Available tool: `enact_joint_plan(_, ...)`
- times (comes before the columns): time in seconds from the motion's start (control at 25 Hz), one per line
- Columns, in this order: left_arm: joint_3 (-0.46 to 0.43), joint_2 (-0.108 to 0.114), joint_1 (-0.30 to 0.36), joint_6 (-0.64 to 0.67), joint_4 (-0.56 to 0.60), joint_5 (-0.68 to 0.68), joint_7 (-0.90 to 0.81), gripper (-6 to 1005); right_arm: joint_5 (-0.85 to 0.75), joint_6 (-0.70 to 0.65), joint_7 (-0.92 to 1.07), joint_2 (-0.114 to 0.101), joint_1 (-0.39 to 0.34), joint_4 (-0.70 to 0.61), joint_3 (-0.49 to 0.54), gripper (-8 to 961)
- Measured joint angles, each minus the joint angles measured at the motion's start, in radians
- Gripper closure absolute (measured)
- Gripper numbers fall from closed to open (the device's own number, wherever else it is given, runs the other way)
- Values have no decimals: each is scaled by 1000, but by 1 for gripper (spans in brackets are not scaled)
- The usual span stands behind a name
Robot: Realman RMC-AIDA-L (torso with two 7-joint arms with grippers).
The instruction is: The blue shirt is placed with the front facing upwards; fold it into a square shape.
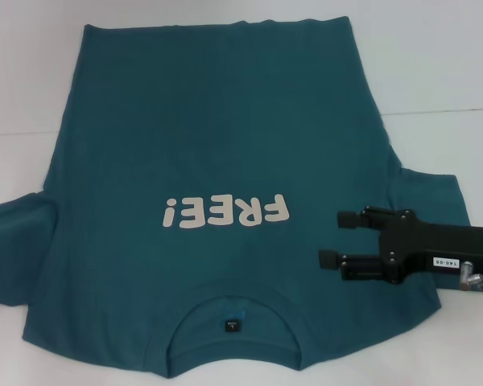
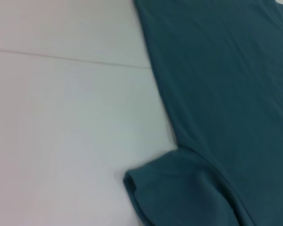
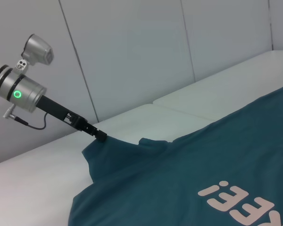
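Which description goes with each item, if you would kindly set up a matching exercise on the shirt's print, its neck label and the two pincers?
Things:
1. FREE! print
2. neck label
3. right pincer
4. left pincer

Descriptions:
a. open, at the blue shirt on the robot's right side
b. at the edge of the sleeve on the robot's left side
c. off-white, on the chest
d. small and dark, inside the neckline

Pairs: 1-c; 2-d; 3-a; 4-b
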Motion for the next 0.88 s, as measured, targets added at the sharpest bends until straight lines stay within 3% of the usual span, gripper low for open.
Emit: enact_joint_plan(0.88,-35,46,-42,1,2,50,9,981,7,0,0,0,0,0,13,39)
